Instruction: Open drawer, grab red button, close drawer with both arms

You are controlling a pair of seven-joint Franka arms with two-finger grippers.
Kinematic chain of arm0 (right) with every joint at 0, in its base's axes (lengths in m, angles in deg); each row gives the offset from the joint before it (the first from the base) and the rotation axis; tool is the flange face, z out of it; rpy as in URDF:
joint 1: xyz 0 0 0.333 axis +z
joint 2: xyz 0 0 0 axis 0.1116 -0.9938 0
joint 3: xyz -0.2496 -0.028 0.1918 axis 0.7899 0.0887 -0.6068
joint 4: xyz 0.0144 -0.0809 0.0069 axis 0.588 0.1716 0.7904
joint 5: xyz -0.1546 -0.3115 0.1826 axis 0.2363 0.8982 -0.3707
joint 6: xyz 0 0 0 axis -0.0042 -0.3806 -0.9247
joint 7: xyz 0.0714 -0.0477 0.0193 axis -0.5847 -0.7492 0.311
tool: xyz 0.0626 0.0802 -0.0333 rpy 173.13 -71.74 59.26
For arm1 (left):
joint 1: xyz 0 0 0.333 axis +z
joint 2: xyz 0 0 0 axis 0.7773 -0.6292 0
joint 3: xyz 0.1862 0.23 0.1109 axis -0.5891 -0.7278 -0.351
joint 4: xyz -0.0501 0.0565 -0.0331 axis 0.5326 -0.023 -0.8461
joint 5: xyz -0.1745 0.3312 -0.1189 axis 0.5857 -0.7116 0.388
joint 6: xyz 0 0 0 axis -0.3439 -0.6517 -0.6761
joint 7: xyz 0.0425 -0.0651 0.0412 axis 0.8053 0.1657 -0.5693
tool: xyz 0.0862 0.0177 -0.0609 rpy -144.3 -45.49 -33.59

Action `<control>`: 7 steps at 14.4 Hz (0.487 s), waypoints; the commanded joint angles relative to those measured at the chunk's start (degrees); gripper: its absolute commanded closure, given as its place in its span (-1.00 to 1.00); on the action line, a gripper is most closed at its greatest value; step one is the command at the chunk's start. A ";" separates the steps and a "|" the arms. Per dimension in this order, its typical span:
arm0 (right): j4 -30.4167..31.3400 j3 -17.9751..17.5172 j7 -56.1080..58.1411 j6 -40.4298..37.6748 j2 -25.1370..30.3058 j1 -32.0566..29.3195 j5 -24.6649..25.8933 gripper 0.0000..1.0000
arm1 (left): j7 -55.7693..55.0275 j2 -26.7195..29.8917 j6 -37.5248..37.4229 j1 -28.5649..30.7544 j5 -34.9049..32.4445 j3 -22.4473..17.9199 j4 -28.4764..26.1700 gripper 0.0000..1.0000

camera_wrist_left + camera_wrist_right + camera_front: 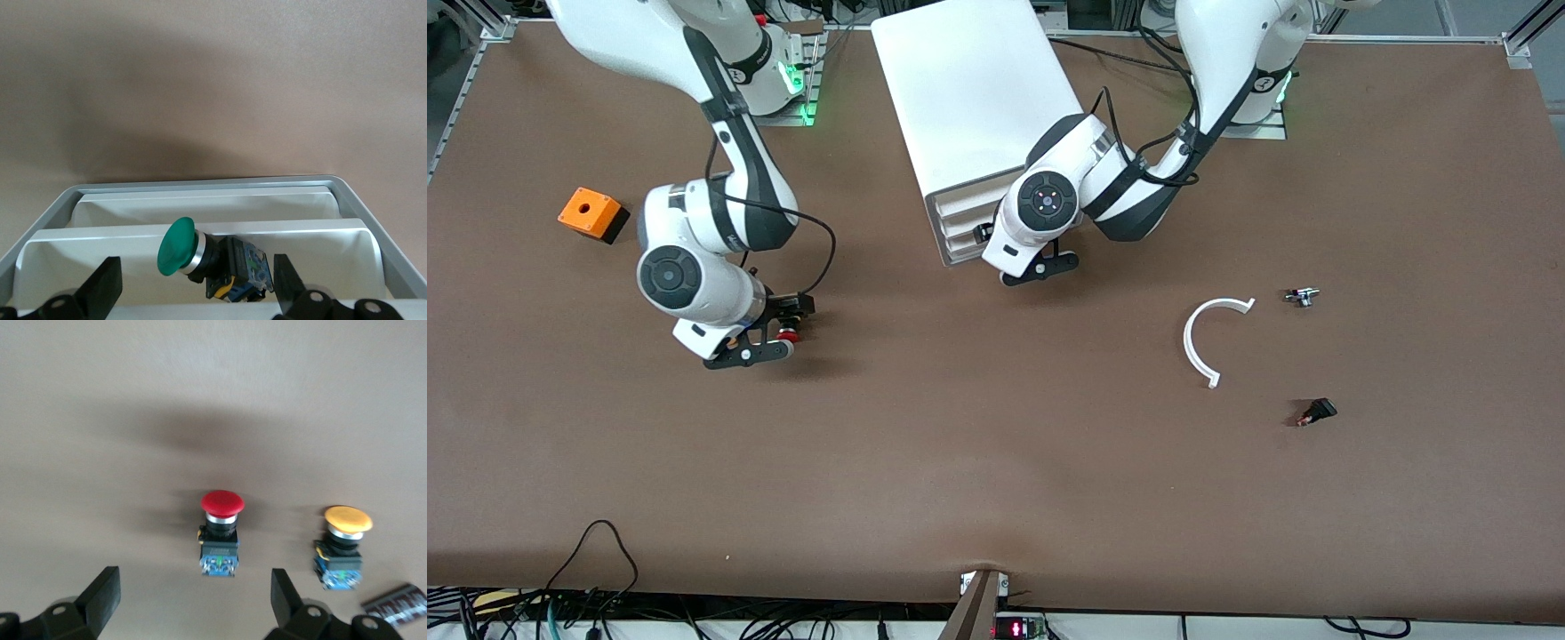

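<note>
The small red-capped push button [220,532] with its black-and-blue body, standing free on the brown table below the wide-open, empty right gripper [190,597] fingers, looks light, rigid and top-heavy (best pinched across the squarish body, not the slick domed cap), while the left gripper [193,283], also open and empty, waits over the white plastic tray drawer [200,230].

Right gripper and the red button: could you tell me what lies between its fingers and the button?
Nothing: in the right wrist view, bare table separates the open right gripper from the red button.

The button [220,533] stands on the surface [996,462] beside another button [343,547], toward the right arm's end; the cabinet [969,116] sits mid-surface.
</note>
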 commanded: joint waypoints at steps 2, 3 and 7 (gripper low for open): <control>-7.66 0.23 -0.13 -8.07 0.07 -0.43 -0.03 -1.00 | 1.07 0.23 -1.40 1.54 1.46 0.27 1.80 -1.00; -8.54 0.23 0.04 -9.21 0.25 -0.52 -0.11 -1.00 | 1.07 0.67 -2.01 2.42 0.94 0.27 2.07 -1.00; -9.96 0.15 0.83 -10.72 2.79 -0.60 0.41 -1.00 | 1.51 1.20 -9.73 4.79 -4.49 -0.35 8.29 -1.00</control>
